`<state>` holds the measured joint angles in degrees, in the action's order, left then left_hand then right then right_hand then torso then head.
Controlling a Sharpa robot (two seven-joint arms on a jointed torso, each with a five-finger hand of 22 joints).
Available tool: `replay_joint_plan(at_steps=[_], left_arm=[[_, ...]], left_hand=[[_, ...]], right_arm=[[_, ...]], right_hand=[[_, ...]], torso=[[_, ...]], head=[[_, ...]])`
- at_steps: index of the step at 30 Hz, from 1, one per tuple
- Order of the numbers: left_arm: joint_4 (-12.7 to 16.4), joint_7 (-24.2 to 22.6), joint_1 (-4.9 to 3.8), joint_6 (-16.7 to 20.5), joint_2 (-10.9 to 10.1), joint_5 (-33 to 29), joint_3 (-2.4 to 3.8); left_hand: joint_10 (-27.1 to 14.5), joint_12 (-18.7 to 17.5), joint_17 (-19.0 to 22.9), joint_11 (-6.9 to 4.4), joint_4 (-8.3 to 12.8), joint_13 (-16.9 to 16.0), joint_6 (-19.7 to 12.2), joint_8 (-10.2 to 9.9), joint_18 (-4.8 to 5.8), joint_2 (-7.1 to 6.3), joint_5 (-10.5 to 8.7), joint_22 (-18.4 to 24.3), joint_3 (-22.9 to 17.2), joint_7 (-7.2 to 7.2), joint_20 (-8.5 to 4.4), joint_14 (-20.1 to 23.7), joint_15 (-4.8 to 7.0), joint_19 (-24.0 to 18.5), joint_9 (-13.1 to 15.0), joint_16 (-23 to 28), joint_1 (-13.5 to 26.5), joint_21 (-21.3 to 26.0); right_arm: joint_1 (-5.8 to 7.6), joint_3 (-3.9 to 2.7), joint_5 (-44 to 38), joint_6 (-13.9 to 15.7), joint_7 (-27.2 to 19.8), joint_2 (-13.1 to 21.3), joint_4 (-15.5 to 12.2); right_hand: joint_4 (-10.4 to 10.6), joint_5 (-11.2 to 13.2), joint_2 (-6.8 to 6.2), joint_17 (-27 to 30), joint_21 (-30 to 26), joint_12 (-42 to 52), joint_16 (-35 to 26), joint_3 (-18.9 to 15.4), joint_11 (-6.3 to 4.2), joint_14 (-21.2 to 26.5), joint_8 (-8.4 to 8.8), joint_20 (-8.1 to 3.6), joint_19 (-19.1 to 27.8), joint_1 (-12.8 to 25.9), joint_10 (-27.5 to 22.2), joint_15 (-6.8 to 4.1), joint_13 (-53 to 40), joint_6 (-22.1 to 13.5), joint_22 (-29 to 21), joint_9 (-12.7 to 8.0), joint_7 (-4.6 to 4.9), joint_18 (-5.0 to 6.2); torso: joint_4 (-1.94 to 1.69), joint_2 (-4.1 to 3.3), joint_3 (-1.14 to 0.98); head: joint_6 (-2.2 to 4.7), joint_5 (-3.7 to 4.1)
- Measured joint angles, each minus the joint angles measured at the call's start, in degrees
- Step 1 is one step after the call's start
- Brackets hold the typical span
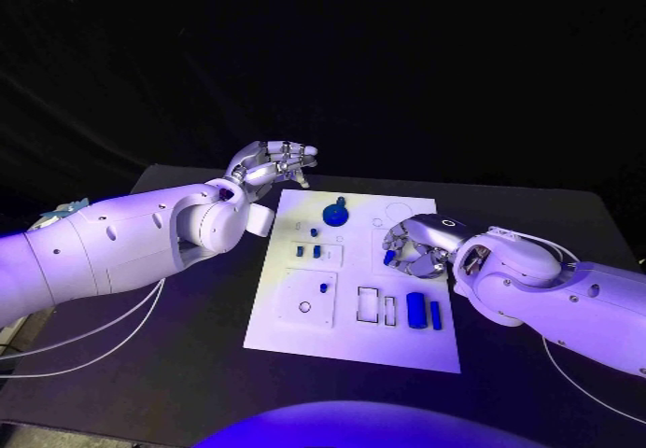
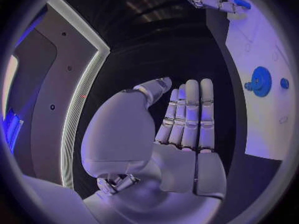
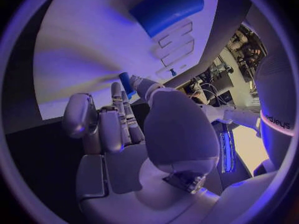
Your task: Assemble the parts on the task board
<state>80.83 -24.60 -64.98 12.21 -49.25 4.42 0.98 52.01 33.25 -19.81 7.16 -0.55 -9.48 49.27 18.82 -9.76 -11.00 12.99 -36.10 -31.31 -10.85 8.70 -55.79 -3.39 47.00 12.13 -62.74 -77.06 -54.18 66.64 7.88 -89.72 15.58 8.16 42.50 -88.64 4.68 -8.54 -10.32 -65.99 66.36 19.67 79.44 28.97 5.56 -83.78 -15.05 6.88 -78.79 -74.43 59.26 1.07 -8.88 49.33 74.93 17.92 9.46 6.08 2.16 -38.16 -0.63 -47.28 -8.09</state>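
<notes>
A black table (image 1: 161, 373) stands against a dark, unlit background.

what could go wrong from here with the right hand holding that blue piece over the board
The right hand pinches a small blue part at its fingertips above the task board; the hold looks slight, so the part could slip or tilt. Lowering it, the fingers might knock the two blue bars nearby. The left hand hovers empty by the blue gear.
</notes>
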Motion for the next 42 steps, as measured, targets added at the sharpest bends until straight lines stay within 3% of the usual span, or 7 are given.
replay_joint_plan(at_steps=[1,16,23,30,42], left_arm=[[0.0,0.01,0.0,-0.01,0.0,0.0,0.0],[-0.06,0.19,0.0,-0.13,0.01,0.0,0.0],[-0.09,0.25,0.0,-0.16,0.01,0.0,0.0],[-0.21,0.29,0.0,-0.17,0.04,0.0,0.0],[-0.37,0.33,0.0,-0.18,0.07,0.0,0.0]], left_hand=[[0.0,0.0,0.0,0.0,0.0,0.0,0.0,0.0,0.0,0.0,0.0,0.0,0.0,0.0,0.0,0.0,0.0,0.0,0.0,0.0,0.0,0.0],[0.0,0.02,0.0,0.0,0.0,0.01,0.0,0.0,0.0,0.0,0.0,0.05,0.0,0.0,0.0,0.0,0.0,0.0,-0.01,0.0,0.0,0.0],[0.0,0.02,-0.01,0.0,0.0,-0.05,0.0,0.0,0.0,0.0,0.0,0.04,0.0,0.0,0.0,0.0,0.0,0.0,-0.01,0.0,0.0,0.0],[0.01,0.02,-0.01,0.0,0.0,-0.04,0.0,0.0,0.0,0.0,0.0,0.04,0.0,0.0,0.0,0.0,0.0,0.0,0.05,0.0,0.0,0.0],[0.01,0.24,0.04,0.0,0.0,-0.03,0.0,0.0,0.0,0.24,0.0,0.04,0.0,0.0,0.0,0.0,0.0,0.0,0.04,0.0,-0.24,0.0]], right_arm=[[-0.02,0.0,0.04,0.08,-0.01,-0.02,0.02],[-0.3,0.04,0.4,0.98,-0.05,-0.61,0.3],[-0.33,0.04,0.26,1.25,0.17,-0.63,0.44],[-0.4,0.08,-0.13,1.81,0.47,-0.62,0.38],[-0.52,0.14,-0.45,3.59,0.98,-0.15,-0.36]], right_hand=[[0.01,0.0,0.22,-0.07,0.13,0.0,0.14,0.27,-0.16,-0.06,-0.23,-0.01,-0.01,-0.22,0.18,-0.06,0.0,0.27,0.0,0.0,-0.05,-0.52],[0.12,0.25,0.53,-0.52,0.75,0.19,0.34,1.43,-0.45,-0.17,-0.89,-0.43,-0.42,-0.51,1.28,-0.17,0.07,1.91,-0.01,0.19,-0.3,-0.45],[-0.66,2.15,1.96,-0.45,0.75,0.32,0.34,3.16,-0.86,-0.13,-2.14,-0.54,-0.54,-1.5,2.08,-0.41,0.06,4.43,-0.02,0.7,-0.82,-0.43],[-2.08,3.38,2.73,-0.3,1.02,1.0,0.34,5.05,-1.98,-0.22,-4.02,-1.05,-1.04,-2.27,4.43,-1.14,-0.14,6.7,-0.02,1.19,-1.78,-0.41],[-2.38,4.38,4.1,-0.01,1.37,1.04,0.33,5.44,-2.01,-0.24,-4.03,-1.26,-1.25,-1.65,5.48,-1.51,-0.25,7.14,0.02,1.16,-2.02,-0.4]], torso=[[0.0,0.0,-0.01],[-0.04,-0.01,0.01],[0.01,-0.01,0.05],[-0.04,0.03,0.05],[0.03,0.07,0.04]], head=[[0.0,0.03],[-0.3,0.09],[-0.43,0.05],[-0.51,0.13],[-0.37,0.25]])
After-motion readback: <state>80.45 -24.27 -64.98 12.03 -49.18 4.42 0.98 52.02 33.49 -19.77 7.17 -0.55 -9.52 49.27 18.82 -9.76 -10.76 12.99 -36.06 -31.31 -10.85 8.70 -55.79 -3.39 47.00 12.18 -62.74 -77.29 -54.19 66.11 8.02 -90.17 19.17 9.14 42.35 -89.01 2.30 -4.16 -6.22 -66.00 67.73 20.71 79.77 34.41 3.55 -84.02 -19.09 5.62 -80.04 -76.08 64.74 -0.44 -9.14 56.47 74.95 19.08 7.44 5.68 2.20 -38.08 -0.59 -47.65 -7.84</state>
